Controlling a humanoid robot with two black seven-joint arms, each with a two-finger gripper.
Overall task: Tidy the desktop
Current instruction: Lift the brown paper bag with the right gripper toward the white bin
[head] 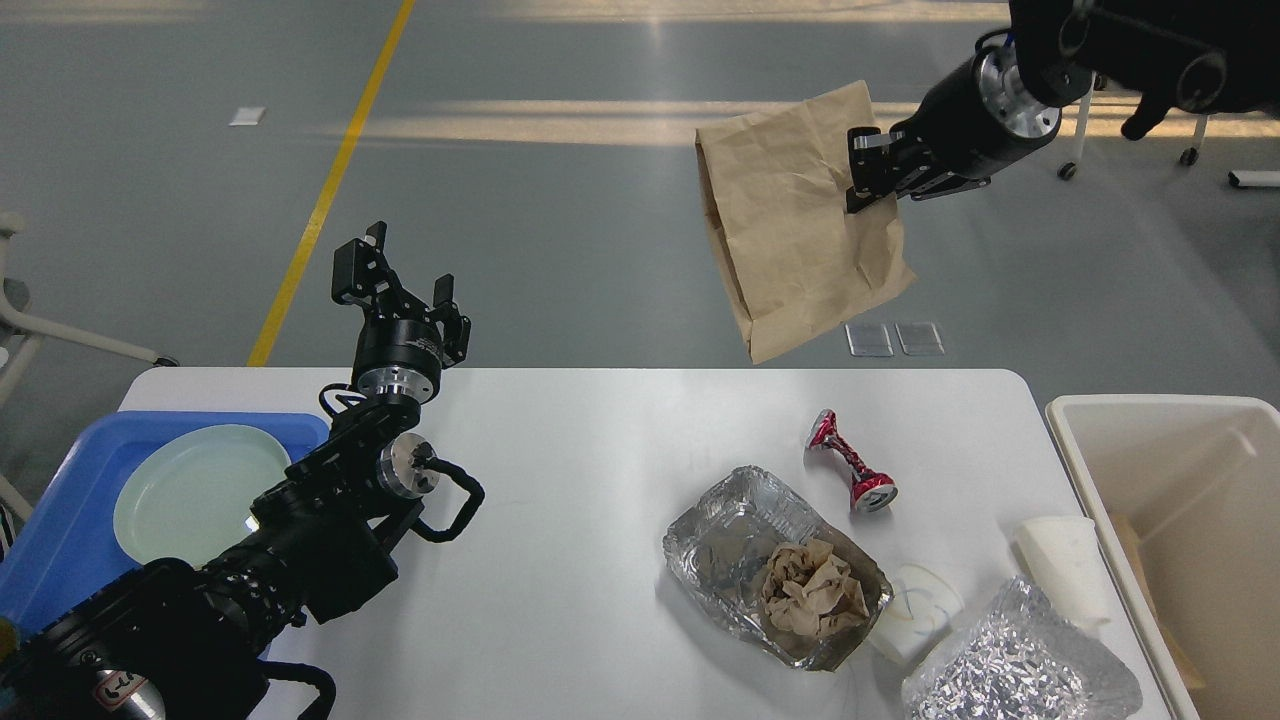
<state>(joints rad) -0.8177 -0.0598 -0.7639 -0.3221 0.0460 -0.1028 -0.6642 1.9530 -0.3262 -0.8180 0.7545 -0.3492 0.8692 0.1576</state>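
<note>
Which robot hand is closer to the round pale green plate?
Left. The left gripper hovers just past the round pale green plate in the blue plastic tray; the right gripper is far away, holding the brown paper bag.

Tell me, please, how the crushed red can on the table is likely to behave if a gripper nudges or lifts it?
The crushed red can lies on its side on the desktop with round ends, so a nudge would probably roll or pivot it. Its pinched, twisted waist suggests thin, light metal that may deform further. The glossy surface could slip between jaws.
</note>
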